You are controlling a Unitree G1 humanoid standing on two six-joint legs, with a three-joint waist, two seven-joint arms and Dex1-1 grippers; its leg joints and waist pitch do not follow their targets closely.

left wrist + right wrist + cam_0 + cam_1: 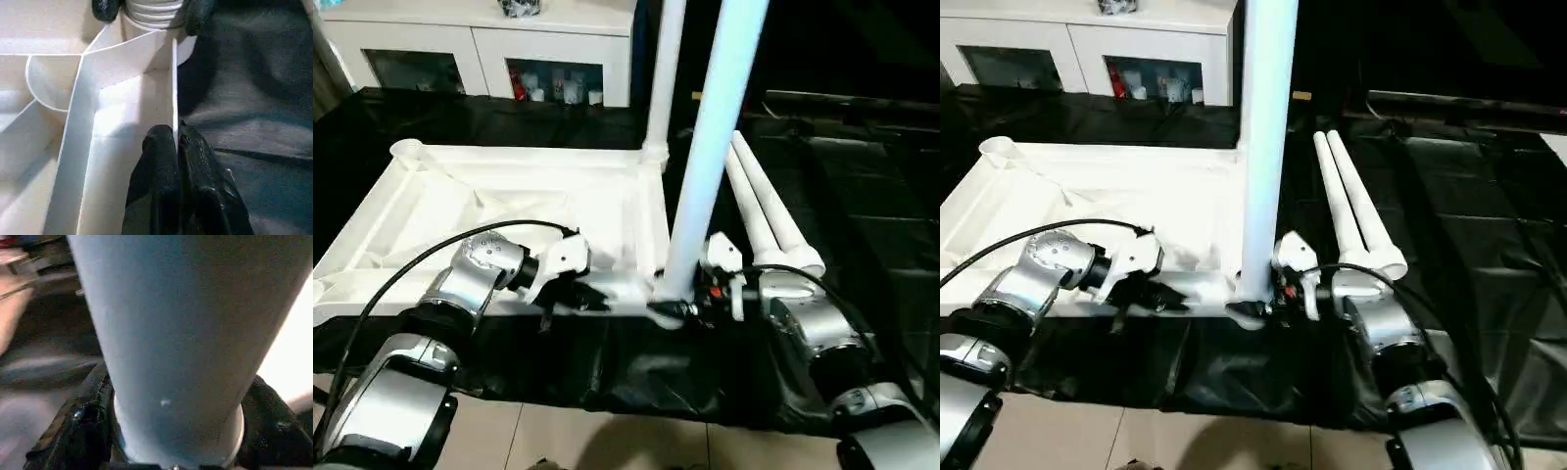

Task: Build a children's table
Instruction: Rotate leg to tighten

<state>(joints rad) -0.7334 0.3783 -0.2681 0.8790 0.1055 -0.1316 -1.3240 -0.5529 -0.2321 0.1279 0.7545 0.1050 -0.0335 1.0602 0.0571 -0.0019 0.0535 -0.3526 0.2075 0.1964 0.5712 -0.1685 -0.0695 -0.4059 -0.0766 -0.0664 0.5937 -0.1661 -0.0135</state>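
Head views, tabletop: the white tabletop (pixel 509 211) is lying upside down on the black sheet (pixel 607 362), rim up, with its corner sockets showing.
Head views, legs: one leg (pixel 664 78) is standing upright in the far corner socket; a second, nearer leg (pixel 710 157) is standing at the near corner; two spare legs (pixel 764 211) are lying side by side on the sheet just beside the tabletop.
Head views, left gripper (pixel 570 292): it is reaching onto the near rim of the tabletop, close to the near corner.
Head views, right gripper (pixel 1278 294): it is sitting at the foot of the nearer leg.
Left wrist view: the two black fingers (pixel 161 166) are pinching closed on the thin rim wall (pixel 173 88), steadying the tabletop; a ribbed leg end (pixel 151 10) is showing in the socket ahead.
Right wrist view: the black fingers (pixel 80 431) are standing on either side of the nearer leg's base, clasping it.
Step in hand: seemingly seating the second leg in its corner socket.
Next move: probably calling for turning or pressing the leg home while the rim is being held, then fetching a spare leg.
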